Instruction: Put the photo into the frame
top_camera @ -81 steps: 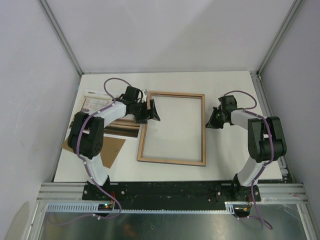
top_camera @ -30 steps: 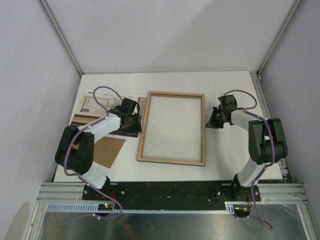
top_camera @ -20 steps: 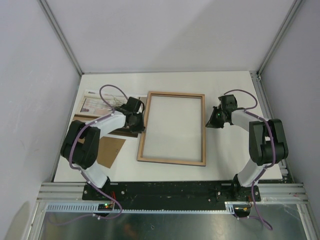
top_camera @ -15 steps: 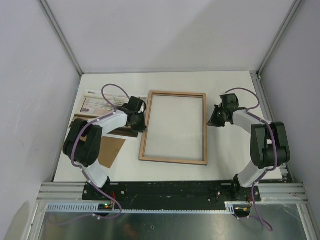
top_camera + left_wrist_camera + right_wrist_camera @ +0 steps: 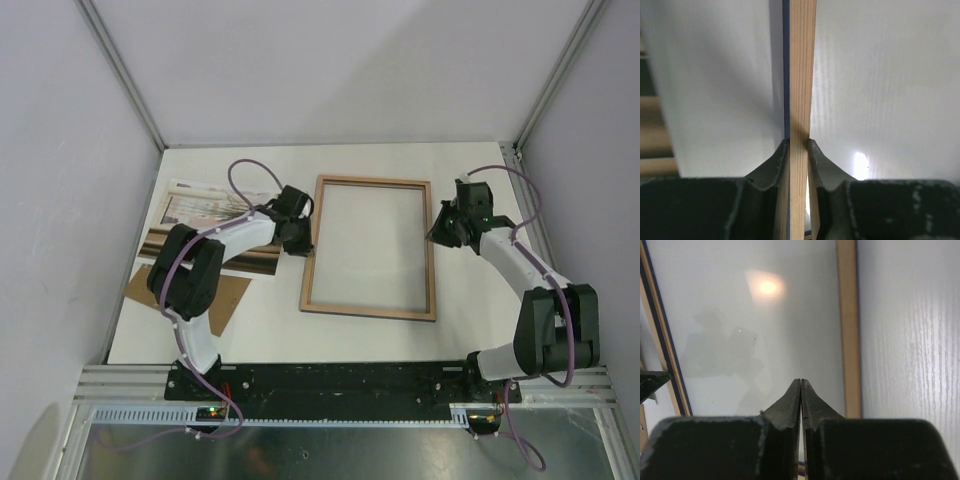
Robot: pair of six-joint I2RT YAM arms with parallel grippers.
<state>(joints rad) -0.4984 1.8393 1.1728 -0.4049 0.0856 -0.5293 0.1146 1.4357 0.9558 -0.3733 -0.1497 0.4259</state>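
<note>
The frame (image 5: pixel 372 181) lies wood side up in the middle of the table. My left gripper (image 5: pixel 299 240) is shut on its left rail; in the left wrist view the light wood edge (image 5: pixel 802 75) runs straight between the closed pads, my left gripper (image 5: pixel 799 145). My right gripper (image 5: pixel 440 232) sits at the frame's right rail, shut with nothing in it; my right gripper (image 5: pixel 801 381) points over the pane just inside the right rail (image 5: pixel 847 330). The photo (image 5: pixel 205 215) lies picture up at the left, partly under my left arm.
A brown cardboard backing board (image 5: pixel 226 300) lies at the front left, partly under the photo and the left arm. White walls with metal corner posts (image 5: pixel 120 70) enclose the table. The black rail (image 5: pixel 340 380) with the arm bases runs along the near edge.
The left gripper has closed on the frame's left rail. The frame has slid to the right, and both arms have moved right with it.
</note>
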